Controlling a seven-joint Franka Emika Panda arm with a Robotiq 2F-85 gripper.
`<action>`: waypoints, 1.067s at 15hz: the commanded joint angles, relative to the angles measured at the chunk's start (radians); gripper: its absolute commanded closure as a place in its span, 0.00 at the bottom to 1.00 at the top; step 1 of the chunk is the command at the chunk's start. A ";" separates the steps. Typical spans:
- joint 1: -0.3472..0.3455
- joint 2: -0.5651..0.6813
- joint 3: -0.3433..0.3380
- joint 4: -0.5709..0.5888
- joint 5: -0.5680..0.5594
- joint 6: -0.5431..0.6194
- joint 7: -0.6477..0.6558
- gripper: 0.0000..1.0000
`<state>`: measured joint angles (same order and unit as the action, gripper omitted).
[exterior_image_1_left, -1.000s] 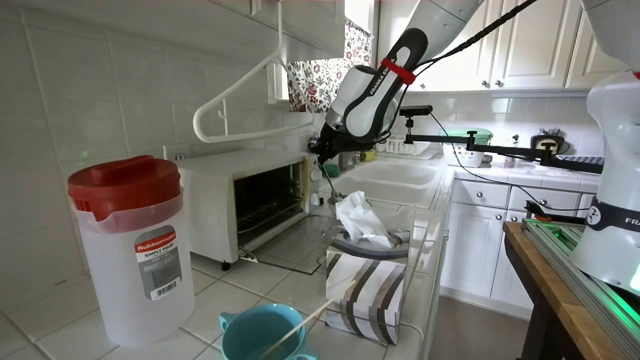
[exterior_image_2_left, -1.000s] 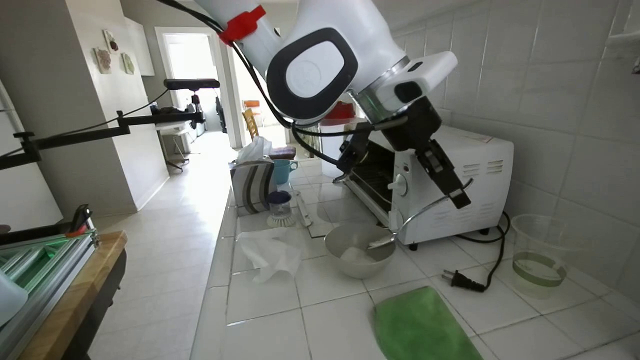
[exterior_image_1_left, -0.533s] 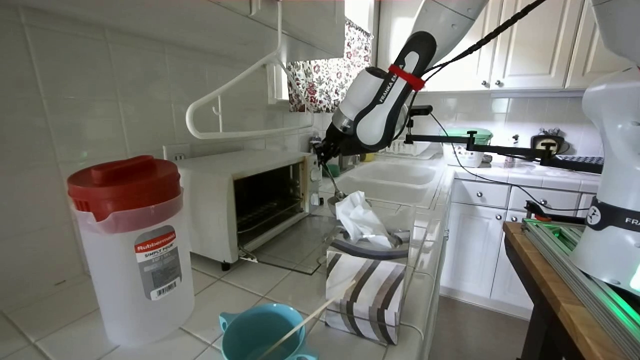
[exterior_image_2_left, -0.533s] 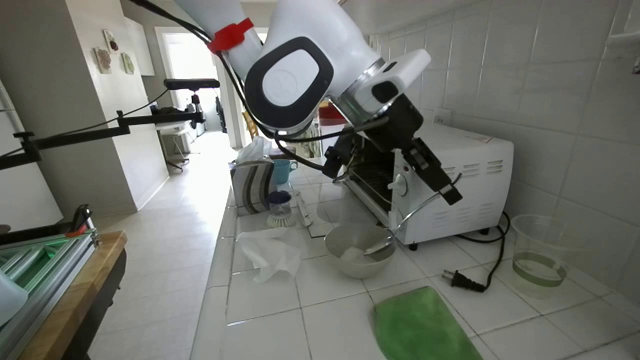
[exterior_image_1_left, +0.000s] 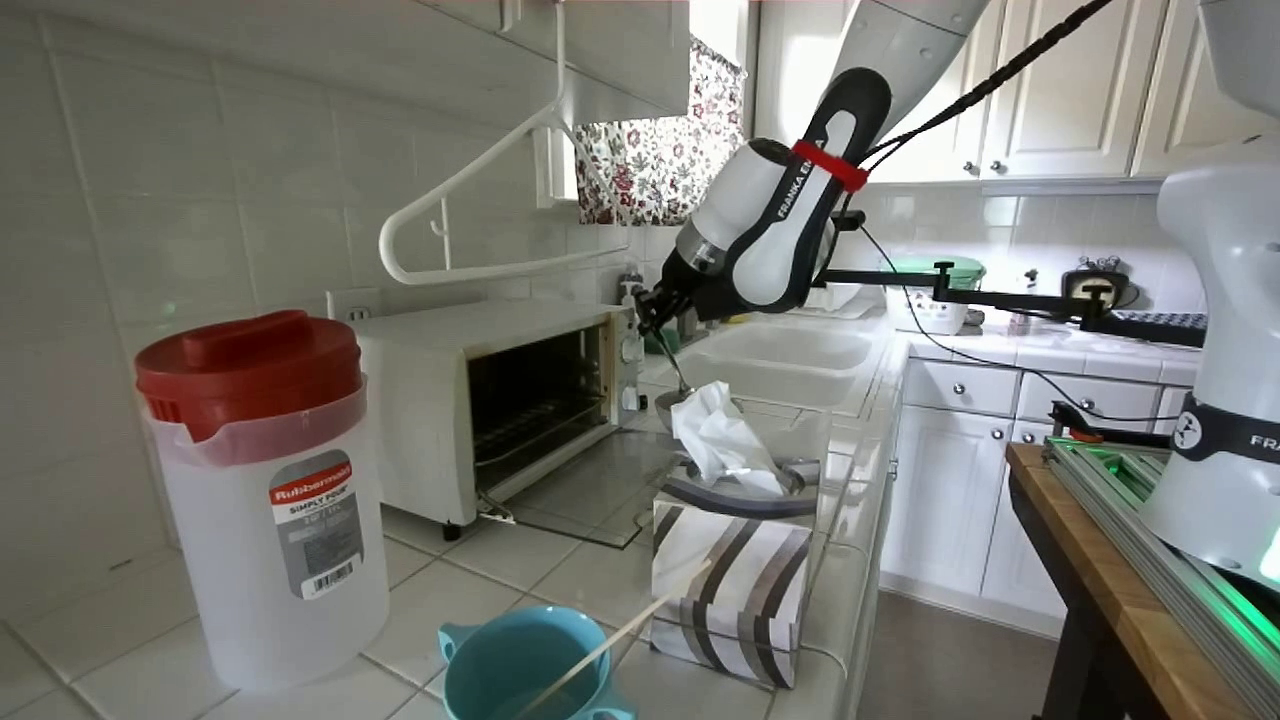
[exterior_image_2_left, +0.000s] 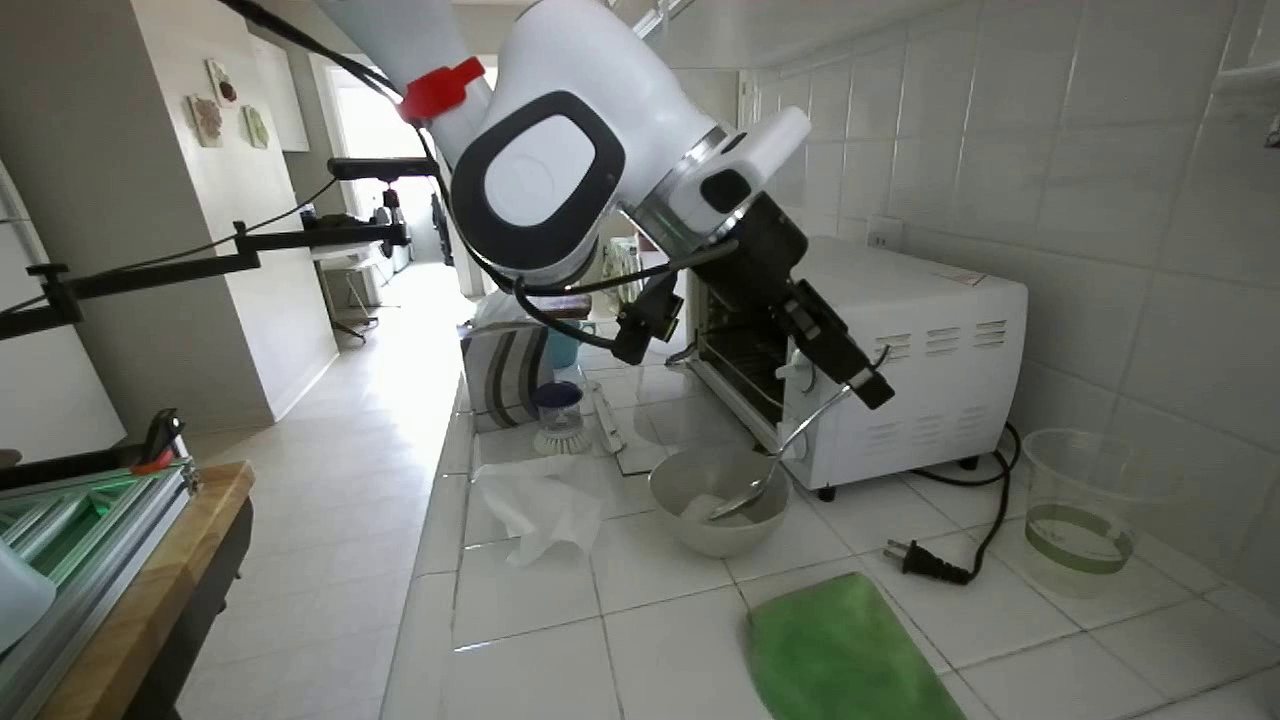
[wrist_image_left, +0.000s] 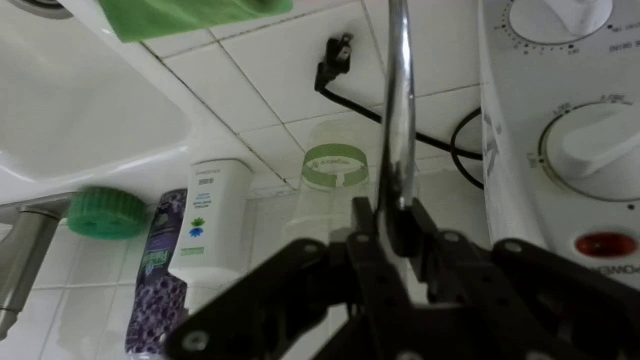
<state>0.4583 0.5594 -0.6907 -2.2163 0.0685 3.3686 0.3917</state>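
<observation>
Pincer (wrist_image_left: 392, 215): pads slightly apart, clamped on the handle of a metal spoon (wrist_image_left: 398, 110); the handle's end protrudes past the tips. Spoon location: slanting downward, its head within the rim of a pale bowl (exterior_image_2_left: 720, 542), above or in white contents (exterior_image_2_left: 702, 508); contact with these cannot be confirmed. Bowl stands on the white-tiled counter (exterior_image_2_left: 530, 630), just beside the toaster oven (exterior_image_2_left: 920, 380), whose glass door (exterior_image_1_left: 590, 495) is lowered.

Handling assessment: spoon appears light, stiff and hard to damage. Handle is polished and narrow, so swivelling or sliding between the pads is judged a risk. Soundest hold is judged to be high on the handle, as found, leaving the head free. Bowl looks rigid and possibly breakable; knocks to its rim are best avoided.

Surroundings: a white tissue (exterior_image_2_left: 545, 505) near the bowl; a dish brush (exterior_image_2_left: 560, 415) and striped tissue box (exterior_image_1_left: 735, 590) beyond; a green cloth (exterior_image_2_left: 850, 650), power plug (exterior_image_2_left: 930, 562) and clear plastic cup (exterior_image_2_left: 1080, 535) on the same surface.
</observation>
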 joint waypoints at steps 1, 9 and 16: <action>0.060 0.003 -0.059 -0.043 0.021 0.071 -0.002 0.95; 0.080 0.013 -0.060 -0.081 0.049 0.157 0.038 0.95; 0.080 0.030 -0.062 -0.088 0.045 0.178 0.051 0.95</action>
<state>0.5267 0.5731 -0.7429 -2.2866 0.0913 3.4791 0.4314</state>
